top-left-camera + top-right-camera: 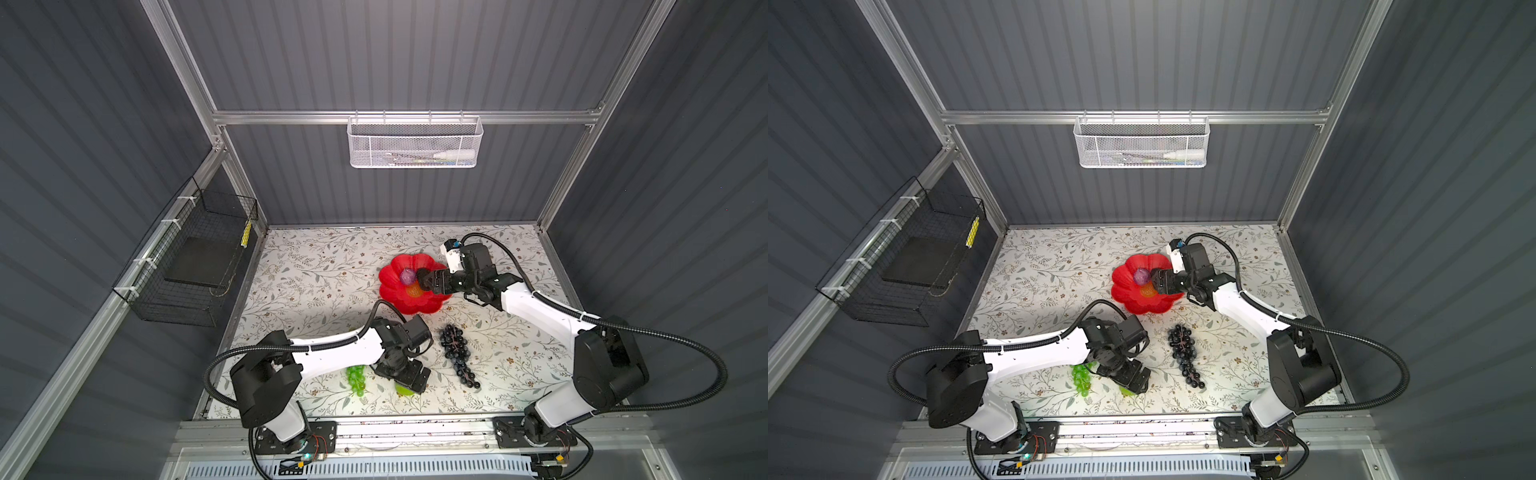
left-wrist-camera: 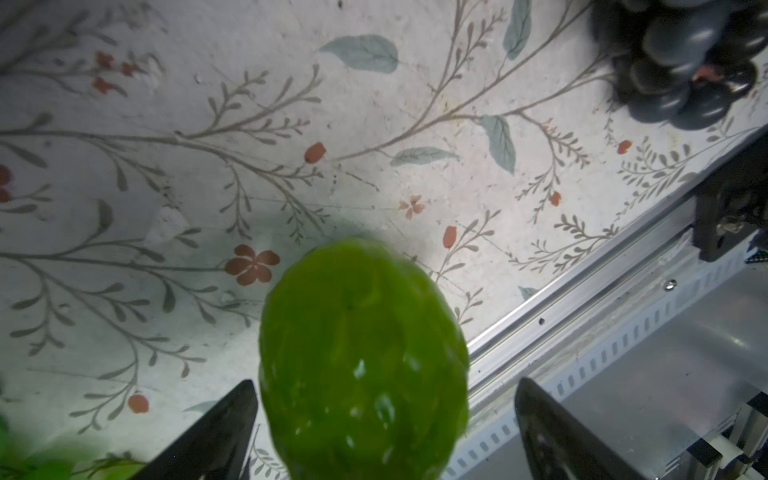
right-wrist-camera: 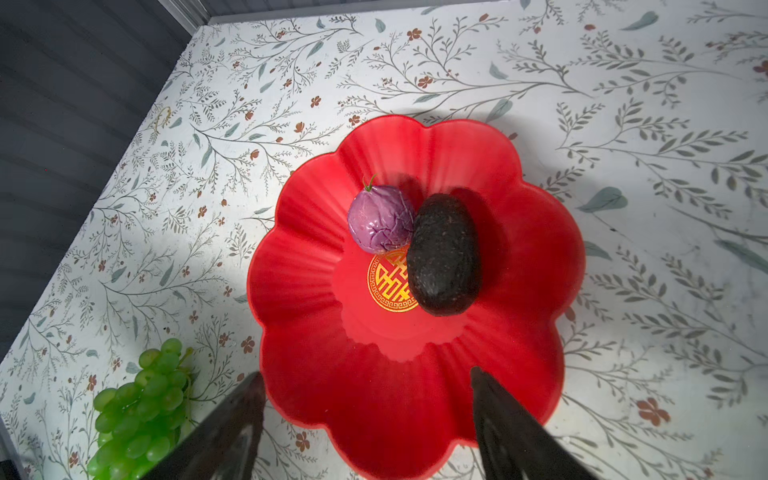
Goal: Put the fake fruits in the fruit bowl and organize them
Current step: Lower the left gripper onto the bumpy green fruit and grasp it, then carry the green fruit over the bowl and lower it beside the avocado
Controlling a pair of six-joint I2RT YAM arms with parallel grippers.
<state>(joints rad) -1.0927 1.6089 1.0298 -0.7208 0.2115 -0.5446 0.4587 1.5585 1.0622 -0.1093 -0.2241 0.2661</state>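
The flower-printed table (image 1: 324, 266) carries everything, and the fruit bowl (image 1: 411, 306) sits toward its far middle. The right end effector (image 1: 423, 281) hangs over the bowl's right-hand part in both top views. In the right wrist view its two dark fingers (image 3: 511, 436) stand wide apart above the bowl's rim with nothing between them. The left end effector (image 1: 409, 380) is well away from the bowl, on the robot's side of it and low over the table, its jaws also spread wide. The long dark grape bunch (image 1: 457, 355) lies on the table on the robot's side of the bowl, near it but not touching. The green grape bunch (image 1: 356, 380) lies farther from the bowl, to the robot's side and left, partly hidden under the left arm (image 1: 332, 353). Inside the bowl the dark avocado (image 3: 444, 253) lies across one edge of the yellow centre label (image 3: 386, 286), partly hidden from both top views by the right end effector. The bright green bumpy ball (image 2: 361, 365) is outside the bowl, between the left end effector's fingers (image 2: 216, 436): it seems to touch one, with a clear gap to the other. The small purple fruit (image 3: 380, 220) rests in the bowl, touching the avocado, just beside the label.
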